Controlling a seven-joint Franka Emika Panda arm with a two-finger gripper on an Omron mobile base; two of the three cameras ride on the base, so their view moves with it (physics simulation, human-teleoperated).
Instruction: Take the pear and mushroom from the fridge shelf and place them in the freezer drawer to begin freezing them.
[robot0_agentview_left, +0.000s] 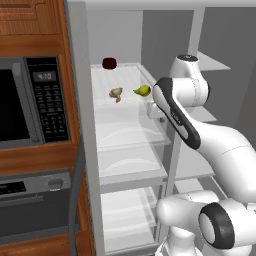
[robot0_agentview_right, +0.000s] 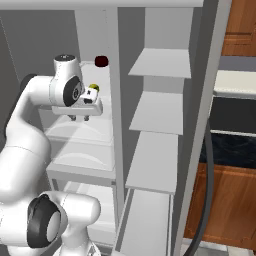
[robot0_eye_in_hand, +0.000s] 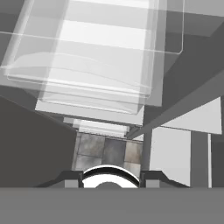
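The tan mushroom (robot0_agentview_left: 116, 93) and the yellow-green pear (robot0_agentview_left: 142, 90) lie side by side on the ridged fridge shelf (robot0_agentview_left: 127, 75), near its front edge. My gripper (robot0_agentview_right: 80, 118) hangs just in front of that edge, slightly below shelf level and fingers down, with the pear (robot0_agentview_right: 93, 88) peeking out behind the hand. In the hand view the gripper (robot0_eye_in_hand: 111, 177) is open, nothing between its tips, looking down over the clear shelves. The freezer drawer is in view.
A dark red round thing (robot0_agentview_left: 109, 63) sits at the back of the same shelf. Clear bin-like shelves (robot0_agentview_left: 130, 130) stack below it. Freezer shelves (robot0_agentview_right: 160, 62) stand to the right, past the upright divider (robot0_agentview_right: 114, 75). A microwave (robot0_agentview_left: 30, 100) sits in wooden cabinetry on the left.
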